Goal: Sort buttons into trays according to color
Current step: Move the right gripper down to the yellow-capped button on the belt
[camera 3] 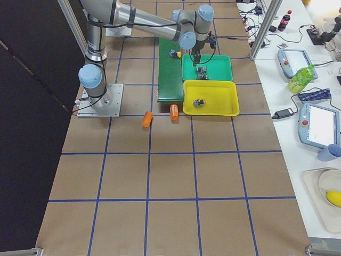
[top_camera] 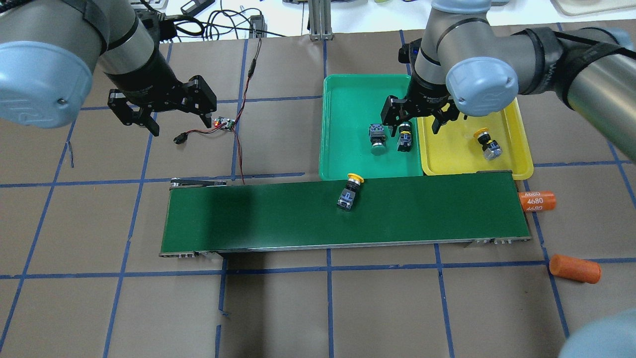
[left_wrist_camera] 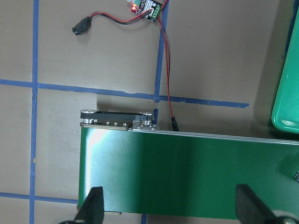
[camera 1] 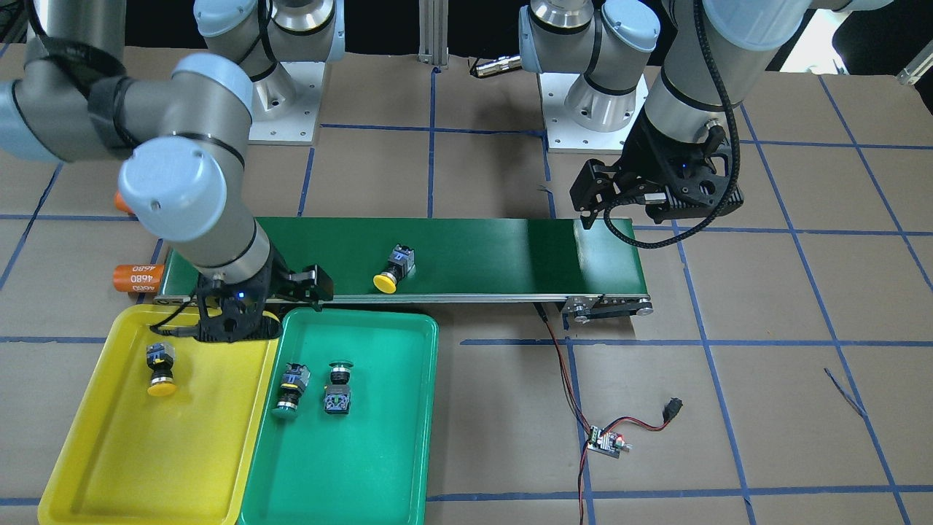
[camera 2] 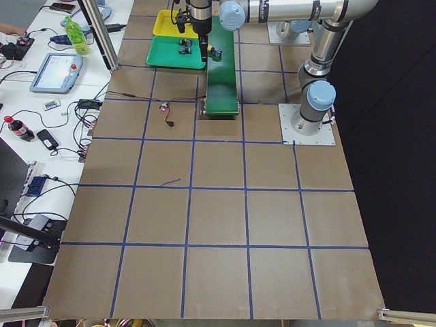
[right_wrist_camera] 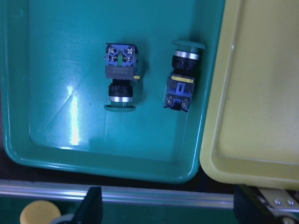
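Brown tabletop [camera 2: 218,225] with blue tape grid [camera 2: 245,189], cluttered white bench [camera 2: 17,92] alongside.

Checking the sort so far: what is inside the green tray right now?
Two green buttons lie on their sides inside the green tray, apart. The open right gripper above hides part of the tray's wall in the overhead view.

The brown table [top_camera: 278,308], gridded in blue tape, is carrying a dark-green belt [top_camera: 278,214]. A green tray [top_camera: 348,89] and a yellow tray [top_camera: 457,161] are lying side by side, touching, along the belt's edge away from the robot. An orange cylinder [top_camera: 537,201] is sitting just beside the belt's end by the yellow tray, and a second cylinder [top_camera: 575,268] is lying near that end on the robot's side. A board [top_camera: 224,123] is lying off the belt's tray-side edge, near its other end, its red wires [top_camera: 237,149] trailing to the belt.
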Tool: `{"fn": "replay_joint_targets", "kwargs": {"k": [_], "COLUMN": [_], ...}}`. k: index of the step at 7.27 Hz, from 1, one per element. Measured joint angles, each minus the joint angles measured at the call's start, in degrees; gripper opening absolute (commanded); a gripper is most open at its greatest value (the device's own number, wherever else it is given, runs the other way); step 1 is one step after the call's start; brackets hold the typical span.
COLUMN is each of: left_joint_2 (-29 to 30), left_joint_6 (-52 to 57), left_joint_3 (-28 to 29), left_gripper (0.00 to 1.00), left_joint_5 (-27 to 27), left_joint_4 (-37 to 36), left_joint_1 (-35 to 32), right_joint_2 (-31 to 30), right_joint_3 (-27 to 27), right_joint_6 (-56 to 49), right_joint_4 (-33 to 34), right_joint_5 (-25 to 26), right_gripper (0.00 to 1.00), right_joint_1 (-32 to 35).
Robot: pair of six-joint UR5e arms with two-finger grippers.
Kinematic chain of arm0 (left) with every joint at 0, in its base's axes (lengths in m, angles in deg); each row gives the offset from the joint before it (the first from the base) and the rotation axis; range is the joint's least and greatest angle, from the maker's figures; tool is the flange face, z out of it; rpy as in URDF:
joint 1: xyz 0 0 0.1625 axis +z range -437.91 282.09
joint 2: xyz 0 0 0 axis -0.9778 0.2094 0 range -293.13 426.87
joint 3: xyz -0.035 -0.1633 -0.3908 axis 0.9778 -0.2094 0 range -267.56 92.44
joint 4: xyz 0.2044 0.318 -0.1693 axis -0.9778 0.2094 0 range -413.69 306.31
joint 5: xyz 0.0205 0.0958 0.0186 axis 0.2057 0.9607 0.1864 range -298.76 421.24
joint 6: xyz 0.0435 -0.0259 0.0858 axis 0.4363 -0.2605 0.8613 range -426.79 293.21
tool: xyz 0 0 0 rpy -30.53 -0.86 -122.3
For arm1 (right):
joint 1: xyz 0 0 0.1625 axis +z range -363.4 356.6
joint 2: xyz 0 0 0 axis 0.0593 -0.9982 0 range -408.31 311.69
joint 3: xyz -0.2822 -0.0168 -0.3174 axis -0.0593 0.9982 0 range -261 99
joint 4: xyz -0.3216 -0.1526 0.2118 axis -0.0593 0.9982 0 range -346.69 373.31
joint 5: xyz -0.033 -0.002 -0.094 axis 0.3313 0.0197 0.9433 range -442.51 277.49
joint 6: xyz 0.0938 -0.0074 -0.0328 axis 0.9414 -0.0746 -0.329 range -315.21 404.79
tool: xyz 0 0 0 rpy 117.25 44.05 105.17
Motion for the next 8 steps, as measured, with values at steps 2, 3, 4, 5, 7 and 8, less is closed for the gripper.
{"fn": "replay_joint_targets", "kwargs": {"k": [2,3,4,5,7,8], "left_joint_2": [0.01,0.04,0.03,0.02,0.01,0.02], "left_joint_6": [0.0,0.0,0.0,0.0,0.0,0.0], "left_joint_3": [0.0,0.0,0.0,0.0,0.0,0.0], "left_gripper": [1.0,1.0,1.0,1.0,1.0,1.0], "left_joint_5": [0.0,0.0,0.02,0.06,0.08,0.11], "left_joint_4": [0.0,0.0,0.0,0.0,0.0,0.0], "left_joint_1": [0.0,0.0,0.0,0.0,0.0,0.0], "right_joint_2": [-6.65,-8.83,-10.43,-11.33,-11.77,-11.8], "right_joint_3": [-8.75,-12.79,-15.73,-17.55,-19.02,-19.56], "right_joint_6": [-0.09,0.08,0.28,0.35,0.05,-0.08], "right_joint_4": [1.23,3.55,5.0,5.65,5.99,6.24], "right_joint_5": [2.38,2.77,2.89,2.78,2.14,2.0], "right_gripper": [0.95,0.95,0.95,0.95,0.95,0.95], "right_joint_1": [-0.32,-0.43,-0.56,-0.99,-2.53,-2.93]}}
